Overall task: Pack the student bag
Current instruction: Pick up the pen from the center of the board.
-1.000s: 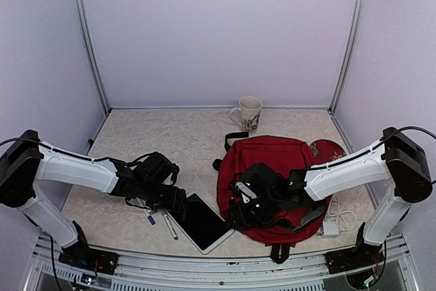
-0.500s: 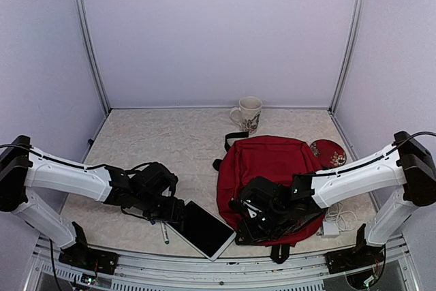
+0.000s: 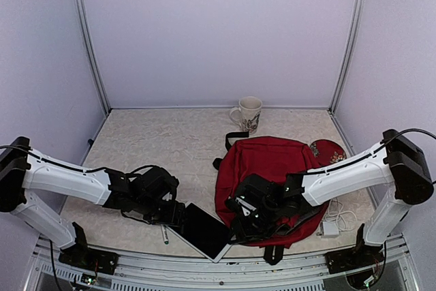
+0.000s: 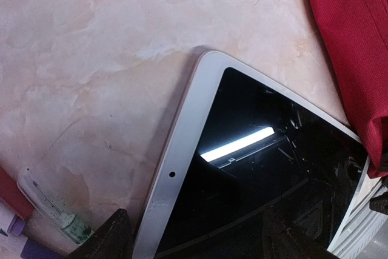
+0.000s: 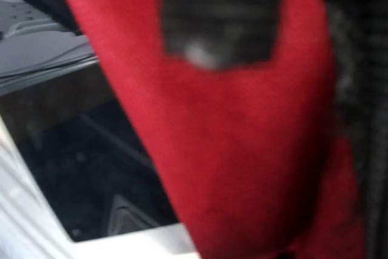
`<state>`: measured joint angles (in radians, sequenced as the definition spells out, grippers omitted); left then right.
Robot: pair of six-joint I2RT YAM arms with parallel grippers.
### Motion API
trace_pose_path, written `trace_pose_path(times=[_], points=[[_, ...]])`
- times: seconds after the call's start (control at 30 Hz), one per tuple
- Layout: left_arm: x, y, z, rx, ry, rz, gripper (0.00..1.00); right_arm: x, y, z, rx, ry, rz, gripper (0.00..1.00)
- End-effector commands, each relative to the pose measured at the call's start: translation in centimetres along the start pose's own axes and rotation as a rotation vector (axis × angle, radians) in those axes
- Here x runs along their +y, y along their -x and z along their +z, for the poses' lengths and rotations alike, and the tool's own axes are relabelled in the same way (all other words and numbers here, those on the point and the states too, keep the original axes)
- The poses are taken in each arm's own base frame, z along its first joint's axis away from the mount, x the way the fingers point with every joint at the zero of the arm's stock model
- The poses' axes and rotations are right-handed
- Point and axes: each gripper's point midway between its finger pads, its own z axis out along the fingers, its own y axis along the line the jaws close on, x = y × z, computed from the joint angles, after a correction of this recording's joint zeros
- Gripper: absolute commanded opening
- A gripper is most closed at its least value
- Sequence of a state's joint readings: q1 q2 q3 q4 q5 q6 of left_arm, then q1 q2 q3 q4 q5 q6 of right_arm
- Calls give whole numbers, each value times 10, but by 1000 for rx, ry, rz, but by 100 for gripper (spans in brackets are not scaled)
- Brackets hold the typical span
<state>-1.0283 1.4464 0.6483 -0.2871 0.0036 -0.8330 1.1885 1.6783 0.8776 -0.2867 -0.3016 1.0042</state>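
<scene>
The student bag [image 3: 269, 165] lies right of the bench [image 3: 157, 148] centre, its near-left hem overlapping the tablet [image 3: 202, 231] at its 8 o'clock. The left tool [image 3: 178, 215] sits open at the tablet, whose corner reaches the bench's near edge. The right tool [image 3: 242, 220] presses into red fabric; I cannot tell its jaws. A mug [image 3: 249, 113] stands at 12 o'clock, a white cable [image 3: 334, 217] lies at 4, and a pen [image 3: 164, 235] at 8.

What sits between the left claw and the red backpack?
A white-edged tablet, dark screen, spanning from the left gripper to the edge of the student bag; clearest in the top view.
</scene>
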Motion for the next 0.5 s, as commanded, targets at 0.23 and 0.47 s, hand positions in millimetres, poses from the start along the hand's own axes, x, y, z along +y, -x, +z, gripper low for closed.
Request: trace_pose_path(times=[0.23, 0.47], points=[[17, -36, 7, 127, 43, -3, 71, -29, 7, -56, -149, -353, -76, 50], [18, -37, 6, 128, 49, 3, 71, 47, -32, -6, -24, -15, -134, 50]])
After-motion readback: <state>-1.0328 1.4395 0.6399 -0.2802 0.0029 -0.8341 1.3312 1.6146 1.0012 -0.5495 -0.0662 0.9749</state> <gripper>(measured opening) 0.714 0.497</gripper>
